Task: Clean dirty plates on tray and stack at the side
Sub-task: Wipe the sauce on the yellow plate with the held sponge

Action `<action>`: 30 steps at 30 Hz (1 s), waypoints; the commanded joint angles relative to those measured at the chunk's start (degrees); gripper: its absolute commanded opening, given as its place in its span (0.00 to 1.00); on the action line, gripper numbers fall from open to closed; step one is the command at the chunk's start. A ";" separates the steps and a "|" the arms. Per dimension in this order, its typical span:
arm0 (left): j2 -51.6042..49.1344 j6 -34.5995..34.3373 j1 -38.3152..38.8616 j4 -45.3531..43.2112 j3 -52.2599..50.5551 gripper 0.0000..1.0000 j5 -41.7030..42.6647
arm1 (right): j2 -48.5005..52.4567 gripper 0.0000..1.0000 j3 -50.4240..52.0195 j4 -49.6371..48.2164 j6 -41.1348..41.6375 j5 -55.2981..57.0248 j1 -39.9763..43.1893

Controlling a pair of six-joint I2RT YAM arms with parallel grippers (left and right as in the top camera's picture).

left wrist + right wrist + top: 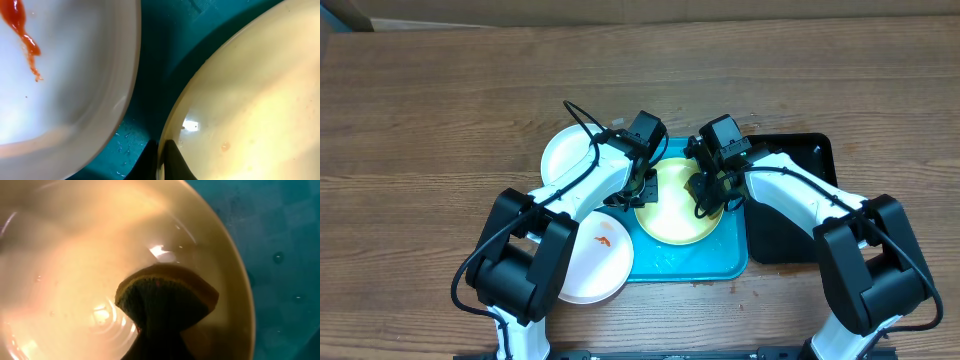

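Observation:
A pale yellow-green plate (678, 212) lies on the turquoise tray (692, 262). My left gripper (648, 192) is shut on its left rim; in the left wrist view the two dark fingers (172, 161) pinch the plate's edge (170, 120). My right gripper (705, 198) is shut on a dark green and orange sponge (165, 300), which presses on the wet inside of the plate (75, 270). A white plate with an orange-red smear (597, 258) lies at the tray's left front and shows close by in the left wrist view (60, 75). Another white plate (568, 155) lies behind it.
A narrow black tray (798, 205) lies against the right side of the turquoise one, under my right arm. Water drops lie on the bare tray floor (131, 142) (280, 235). Brown wooden tabletop (420, 120) surrounds everything.

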State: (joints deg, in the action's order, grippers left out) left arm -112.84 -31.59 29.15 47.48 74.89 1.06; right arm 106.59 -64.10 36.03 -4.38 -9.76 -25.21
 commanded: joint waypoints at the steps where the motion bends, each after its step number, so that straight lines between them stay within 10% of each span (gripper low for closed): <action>1: -1.16 -0.37 -0.61 -0.20 -0.87 0.04 -2.47 | 1.29 0.04 0.33 0.17 -0.39 -3.89 -0.17; 30: -1.16 -0.35 -0.61 -0.15 -0.87 0.09 -2.03 | 1.27 0.04 -19.04 23.10 -14.05 -16.37 5.86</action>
State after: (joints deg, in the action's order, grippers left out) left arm -112.84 -31.62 29.10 47.31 74.87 1.02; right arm 107.94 -79.70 57.12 -17.61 -29.10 -22.76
